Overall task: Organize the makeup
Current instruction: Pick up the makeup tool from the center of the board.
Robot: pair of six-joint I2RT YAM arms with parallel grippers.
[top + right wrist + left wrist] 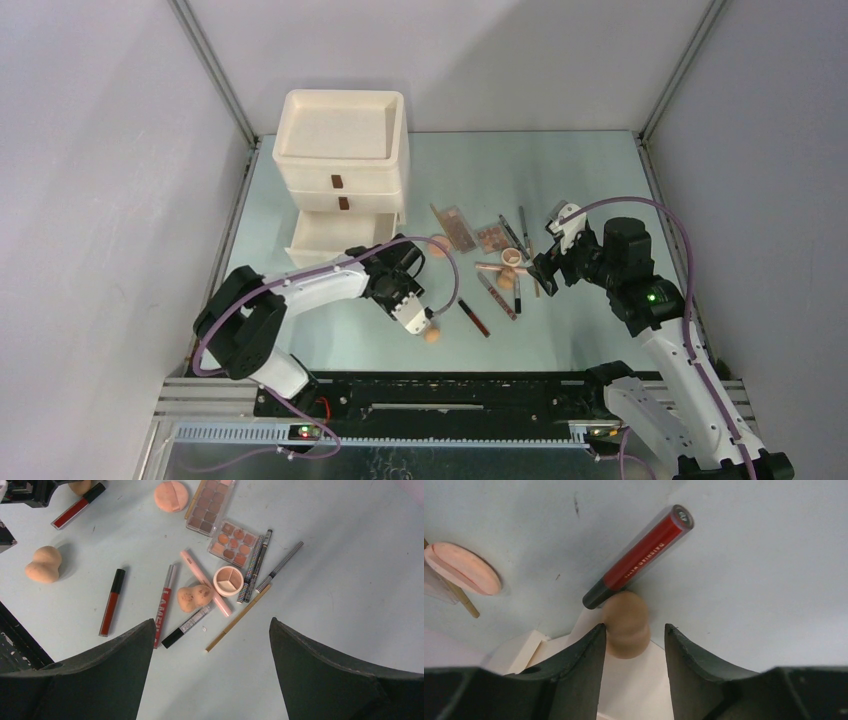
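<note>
Here, left claw (635,628) tilted down, parted at sponge (626,614); right claw (211,622) spread.

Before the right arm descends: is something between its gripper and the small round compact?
Nothing visible: the right gripper hangs open, with only air between it and the round compact. A pink tube and patterned pencils lie close beside it.

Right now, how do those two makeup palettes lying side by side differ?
Shape: the long palette is a narrow rectangle, the small palette nearly square. Pans: the long palette's are rectangular, the small palette's round. Colour: the long one runs brown-pink, the small one peach-orange. Both lie flat on the table.
</note>
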